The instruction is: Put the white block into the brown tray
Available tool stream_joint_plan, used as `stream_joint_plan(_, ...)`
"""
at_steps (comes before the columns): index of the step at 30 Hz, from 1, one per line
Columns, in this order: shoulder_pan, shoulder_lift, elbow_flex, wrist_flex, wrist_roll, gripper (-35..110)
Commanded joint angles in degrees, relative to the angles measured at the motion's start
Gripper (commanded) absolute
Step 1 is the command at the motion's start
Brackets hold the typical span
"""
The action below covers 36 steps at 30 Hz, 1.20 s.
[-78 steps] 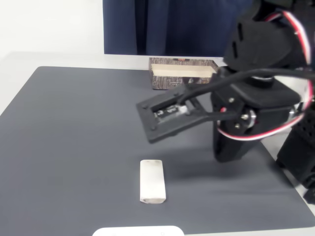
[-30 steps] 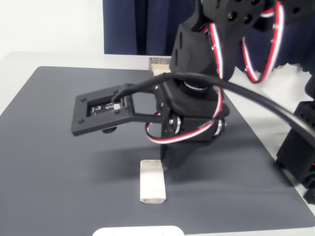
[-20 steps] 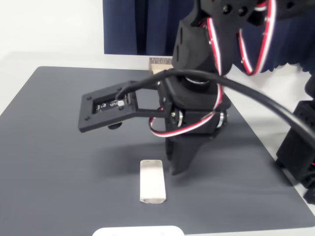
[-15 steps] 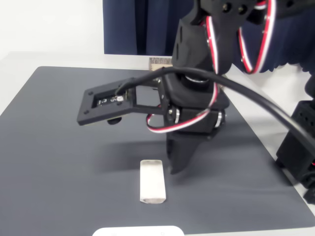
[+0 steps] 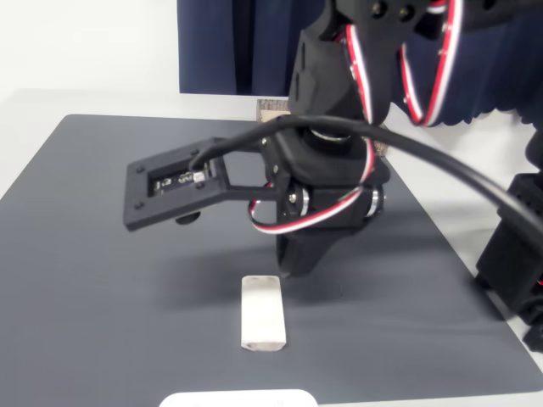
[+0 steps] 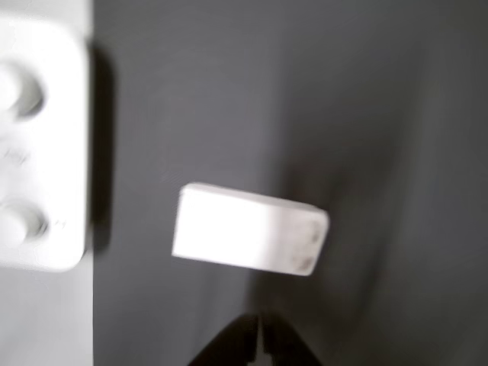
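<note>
The white block lies flat on the dark grey mat that covers the bench, near the front edge in the fixed view, its long axis running roughly front to back. In the wrist view the same block appears blurred, lying crosswise on the mat, clear of any contact. The tool hangs above the mat just behind and slightly right of the block in the fixed view, its dark tip pointing down and standing apart from the block. In the wrist view the tool's two fingertips show at the lower edge, drawn together with only a thin slit between them and nothing held; the tool is closed and empty. The brown tray sits at the far edge of the mat in the fixed view, largely hidden behind the black arm; a small corner of its wall is all that can be seen, and its contents cannot be judged. A flat white rounded object rests at the front of the bench, just off the mat's edge, near the block but not touching it; the wrist view shows it at the left, with two round knobs on its face. A dark blue curtain hangs behind the bench.
</note>
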Motion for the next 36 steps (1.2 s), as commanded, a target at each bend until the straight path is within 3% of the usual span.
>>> stream_joint_plan(1,-0.26,0.26,-2.55,0.70,-4.66,0)
stream_joint_plan(16,-1.05,0.09,-3.60,2.90,-53.26,0)
stream_joint_plan(26,0.44,0.00,-3.60,2.81,-72.86,0)
stream_joint_plan(36,2.20,-0.97,-3.43,0.00,-80.51,0)
